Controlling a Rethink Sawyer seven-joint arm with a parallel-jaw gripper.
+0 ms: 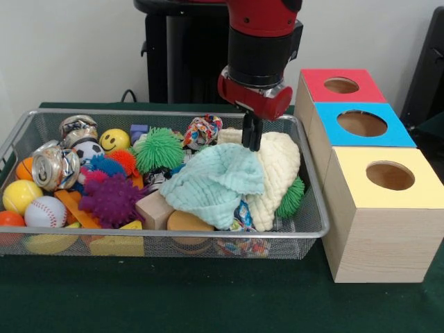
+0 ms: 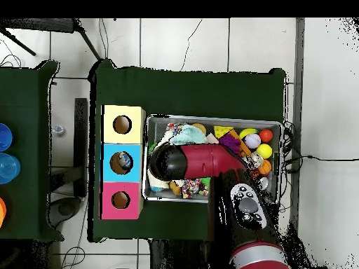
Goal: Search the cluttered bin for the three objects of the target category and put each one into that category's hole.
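The silver wire-mesh bin [image 1: 173, 235] is full of clutter. My gripper [image 1: 251, 144] hangs over its right half, fingers close together. The tips point down at the cream knitted cloth [image 1: 281, 166] where it meets the mint cloth [image 1: 215, 180]. I cannot tell whether any cloth is pinched. Three wooden boxes stand right of the bin, each with a round hole: red top [image 1: 316, 80], blue top [image 1: 329, 132], yellow top [image 1: 354, 166]. In the overhead view the arm [image 2: 200, 162] covers the middle of the bin [image 2: 210, 117] and hides the gripper.
The bin's left half holds a green spiky ball [image 1: 159, 149], a purple spiky ball [image 1: 111, 200], a baseball [image 1: 45, 211], a yellow ball [image 1: 21, 196], a smiley ball [image 1: 114, 140], a crushed can [image 1: 55, 165] and a wooden block [image 1: 154, 208]. A green cloth covers the table [image 1: 208, 298].
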